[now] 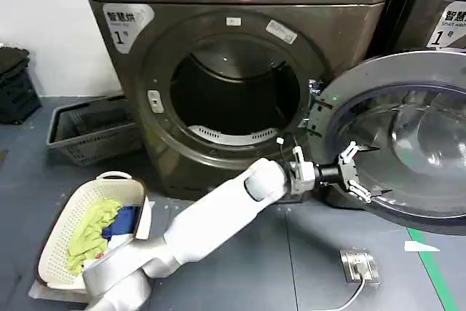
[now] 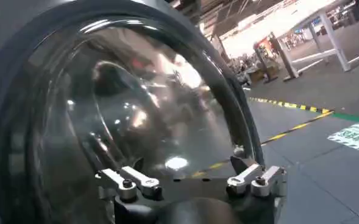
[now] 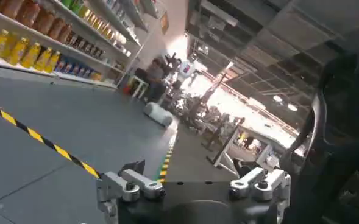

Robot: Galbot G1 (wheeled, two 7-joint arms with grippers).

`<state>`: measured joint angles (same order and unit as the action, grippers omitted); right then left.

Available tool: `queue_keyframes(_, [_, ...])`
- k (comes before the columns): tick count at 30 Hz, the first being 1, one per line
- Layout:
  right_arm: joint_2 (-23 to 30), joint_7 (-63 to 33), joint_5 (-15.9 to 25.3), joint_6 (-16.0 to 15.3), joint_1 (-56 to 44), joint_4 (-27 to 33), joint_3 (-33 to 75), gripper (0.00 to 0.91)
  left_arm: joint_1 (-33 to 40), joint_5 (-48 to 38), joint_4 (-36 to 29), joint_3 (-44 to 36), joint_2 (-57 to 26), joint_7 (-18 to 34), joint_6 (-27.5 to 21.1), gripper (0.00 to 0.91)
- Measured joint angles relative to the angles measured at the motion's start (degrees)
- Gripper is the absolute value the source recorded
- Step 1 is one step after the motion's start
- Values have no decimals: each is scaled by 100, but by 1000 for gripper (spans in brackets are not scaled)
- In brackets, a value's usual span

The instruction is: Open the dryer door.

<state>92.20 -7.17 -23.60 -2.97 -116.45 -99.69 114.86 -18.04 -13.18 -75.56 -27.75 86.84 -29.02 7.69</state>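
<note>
We find the dryer door (image 1: 408, 143) already swung wide on its hinge at the right of the drum opening (image 1: 233, 92), its domed inner glass facing us. Our left gripper (image 1: 354, 172) reaches across from the lower left and sits against the door's near rim, fingers spread wide and clasping nothing. The door lies directly ahead of the jaws and just to their right, so any further push runs outward, away from the hinge. In the left wrist view the same gripper (image 2: 191, 182) hangs open just before the glass bowl (image 2: 124, 115), smooth, dark and mirror-bright inside a curved metal rim. Our right gripper (image 3: 191, 182) is parked well off, fingers apart, facing an aisle. The machine's body is brushed brown-grey metal; a slatted white laundry basket (image 1: 54, 231) sits to the left.
</note>
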Motion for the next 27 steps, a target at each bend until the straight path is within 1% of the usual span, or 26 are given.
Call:
queue_keyframes(3, [0, -1, 1, 4, 0, 7, -2, 907, 17, 70, 66, 20, 78, 107, -51, 907])
queue_keyframes(8, [0, -2, 6, 8, 9, -26, -25, 907, 84, 62, 239, 113, 239, 443, -205, 907])
queue_keyframes(17, [0, -2, 12, 13, 37, -27, -81, 907, 61, 36, 211, 113, 226, 381, -178, 907])
queue_keyframes(20, [-1, 1, 12, 14, 47, -47, -102, 907, 12, 6, 141, 110, 176, 354, -208, 907])
queue_keyframes(24, [0, 16, 3, 14, 49, -64, -109, 907, -81, -95, -69, 105, 25, 273, -438, 907])
queue_keyframes(27, [0, 23, -11, 14, 49, -65, -123, 907, -243, -174, -460, 81, -165, 193, -651, 907])
